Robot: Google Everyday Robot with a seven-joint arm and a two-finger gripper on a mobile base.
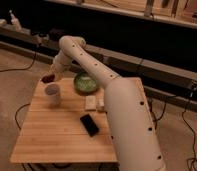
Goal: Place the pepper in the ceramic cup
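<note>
While carrying, not yet releasing: claw [49, 77] hanging above the far-left corner of the surface [52, 135], pinching the pepper [47, 78], a dark red shape at the claw's tip. Transport step in hand, judged near its end. Just below the claw and slightly to its right, the ceramic cup [53, 93], upright, mouth open upward, nothing visible inside. Pepper's long axis lying roughly level, running left to right, sticking out toward the claw's left; which end is the tapered one, cannot tell. Further right of the claw, the green bowl [85, 82]; lower right, a pale flat item [90, 103], then the black phone [89, 124] nearer the front edge. Next move, as a judgement: shift a touch right and toward the cup until centred over the rim, tip the pepper toward vertical or lower close so the narrow mouth takes it, then let go.
</note>
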